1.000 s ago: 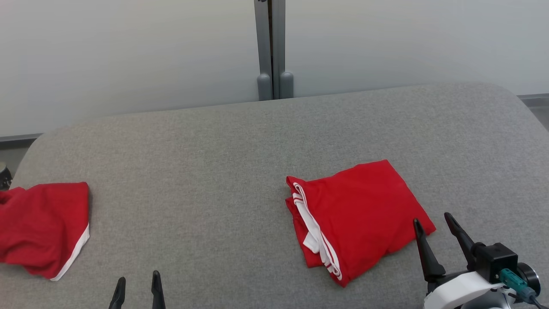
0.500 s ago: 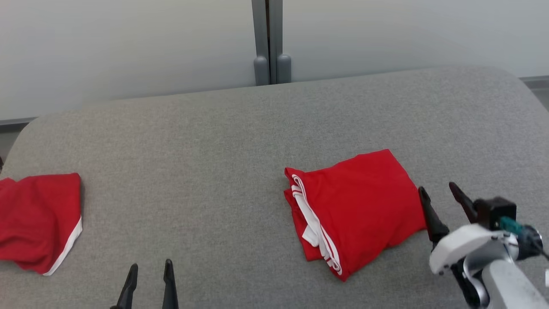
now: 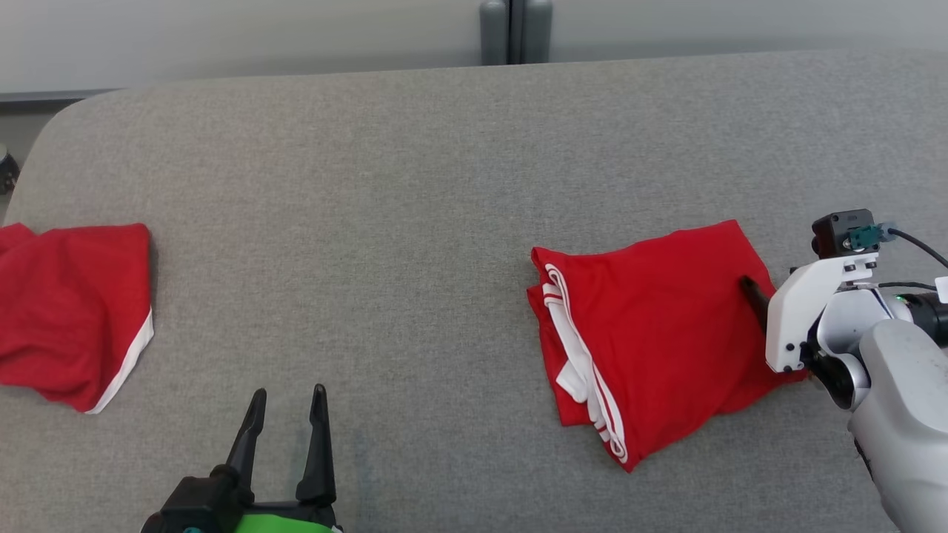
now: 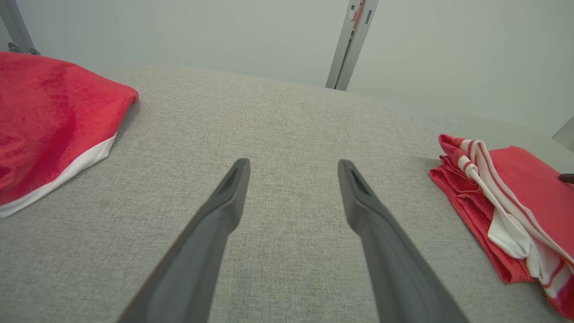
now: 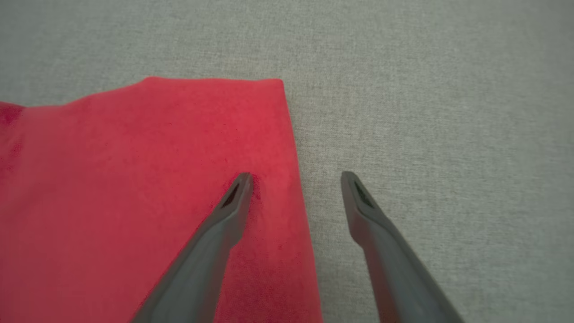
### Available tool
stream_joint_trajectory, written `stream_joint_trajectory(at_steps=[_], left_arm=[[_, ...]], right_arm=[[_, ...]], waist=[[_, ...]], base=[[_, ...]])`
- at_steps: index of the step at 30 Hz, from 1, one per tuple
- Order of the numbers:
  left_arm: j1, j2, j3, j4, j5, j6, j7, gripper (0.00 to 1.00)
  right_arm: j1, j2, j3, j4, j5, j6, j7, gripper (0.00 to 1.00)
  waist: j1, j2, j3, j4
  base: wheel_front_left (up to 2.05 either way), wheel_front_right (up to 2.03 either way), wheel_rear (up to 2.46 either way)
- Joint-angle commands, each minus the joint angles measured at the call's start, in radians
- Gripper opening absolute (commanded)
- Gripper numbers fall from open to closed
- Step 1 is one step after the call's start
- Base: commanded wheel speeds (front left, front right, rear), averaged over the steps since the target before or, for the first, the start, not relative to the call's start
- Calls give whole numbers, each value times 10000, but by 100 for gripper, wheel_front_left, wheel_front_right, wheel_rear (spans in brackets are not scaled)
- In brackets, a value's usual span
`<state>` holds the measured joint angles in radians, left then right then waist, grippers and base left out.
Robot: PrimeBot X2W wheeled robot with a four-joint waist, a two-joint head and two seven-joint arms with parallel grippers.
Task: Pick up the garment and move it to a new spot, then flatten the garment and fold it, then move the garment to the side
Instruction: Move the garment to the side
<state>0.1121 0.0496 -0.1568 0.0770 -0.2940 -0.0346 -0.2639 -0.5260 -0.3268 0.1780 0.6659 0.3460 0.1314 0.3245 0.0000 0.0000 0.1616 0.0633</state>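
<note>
Head view
- Surface: grey padded table [image 3: 415, 222] with rounded far corners; a grey post [image 3: 516, 29] stands behind the middle of its far edge.
- Folded garment [image 3: 659, 326]: red with white stripes, lying flat on the right half of the table, towards the near edge. Its striped, layered side faces the table's middle.
- Second red garment [image 3: 67, 311]: white-hemmed and rumpled, at the table's left edge, well apart from the folded one.
- Left gripper [image 3: 289, 392]: at the near edge, left of centre, fingers spread over bare table and holding nothing.
- Right gripper [image 3: 757, 300]: at the folded garment's right edge. One dark finger shows over the red cloth; the other is hidden behind the white wrist housing.

Left wrist view
- Left gripper [image 4: 293, 163]: fingers wide apart, grey table [image 4: 287, 116] between them.
- Garments: second red garment [image 4: 49, 121] on the left, folded garment [image 4: 529, 193] on the right, both clear of the fingers.

Right wrist view
- Right gripper [image 5: 296, 177]: fingers wide, nothing clamped. The folded garment's [image 5: 134, 179] right edge runs between them.
- Finger placement: one tip over red cloth just inside that edge, the other over bare table [image 5: 426, 112]. Whether the tip presses into the cloth cannot be told.
</note>
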Motion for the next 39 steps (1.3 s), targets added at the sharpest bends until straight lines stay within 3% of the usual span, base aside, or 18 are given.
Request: stream_joint_trajectory(at_steps=[1,7,8,9,16,23,27,31,39], left_arm=[[-226,19,-9,11,-15,33,-2,100],[-332,19,27,62,25,14,-2,100],[-348,19,67,68,44,3,-2,100],[-363,19,103,68,63,-3,-2,100],[-355,19,300,-3,166,-55,-2,100],[-633,20,296,-47,330,-197,-2,100],[-1222,22,140,73,651,-411,-2,100],[-1987,22,21,128,1017,-631,-2,100],[-2412,25,92,84,1281,-784,-2,100]], right_arm=[[-149,-55,99,178,118,-15,102,100],[-357,-139,167,1090,399,-17,138,100],[-381,-138,175,1219,417,-17,114,65],[-406,-89,201,1322,490,-18,80,0],[-955,-37,361,1358,871,-26,-714,0],[-2054,104,-67,1977,148,-18,-2148,0],[-2845,-63,-719,2425,-403,-18,-2964,0],[-3613,-349,-1721,2969,-1004,-17,-3763,0],[-5224,-1334,-4088,4142,-2580,-15,-4501,0]], waist=[[0,0,424,450],[0,0,556,576],[0,0,562,562],[0,0,570,533],[0,0,566,-226],[0,0,845,-1950],[0,0,1375,-2403],[0,0,2112,-2307],[0,0,3223,-1440]], base=[[0,0,0],[0,0,0],[0,0,0],[0,0,0],[0,0,0],[0,0,0],[0,0,0],[0,0,0],[0,0,0]])
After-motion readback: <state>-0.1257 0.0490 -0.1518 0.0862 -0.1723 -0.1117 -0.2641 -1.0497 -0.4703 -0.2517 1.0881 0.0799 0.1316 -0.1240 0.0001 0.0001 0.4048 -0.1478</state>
